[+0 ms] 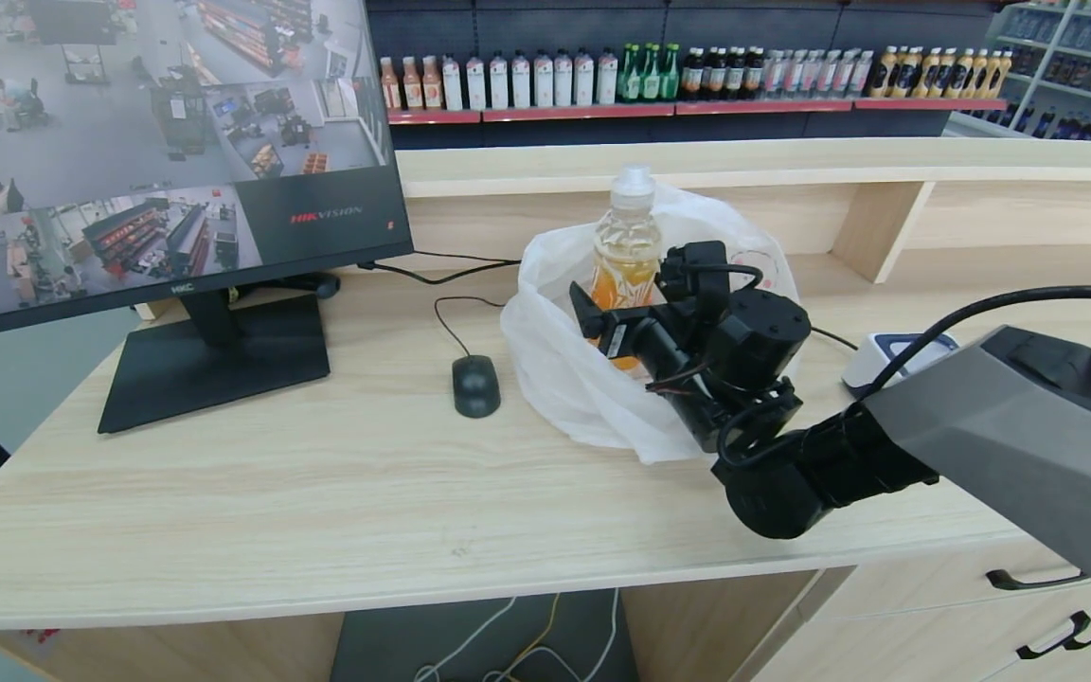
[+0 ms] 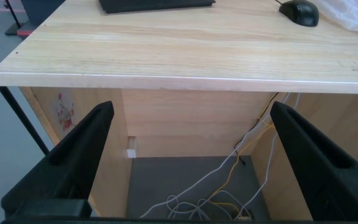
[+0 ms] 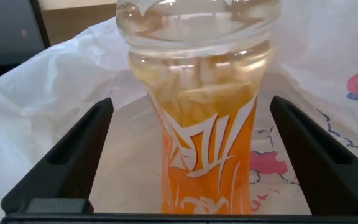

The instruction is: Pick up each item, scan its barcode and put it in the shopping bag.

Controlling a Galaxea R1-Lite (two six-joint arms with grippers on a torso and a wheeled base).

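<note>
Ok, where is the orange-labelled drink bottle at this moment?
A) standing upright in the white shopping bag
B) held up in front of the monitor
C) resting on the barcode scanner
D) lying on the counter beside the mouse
A: the drink bottle stands upright with the white shopping bag gathered around it, and the right gripper has its fingers spread on either side of it without touching it.

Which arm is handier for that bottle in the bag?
Right. The right gripper is at the bag, open with the bottle between its fingers; the left gripper hangs low before the desk.
</note>
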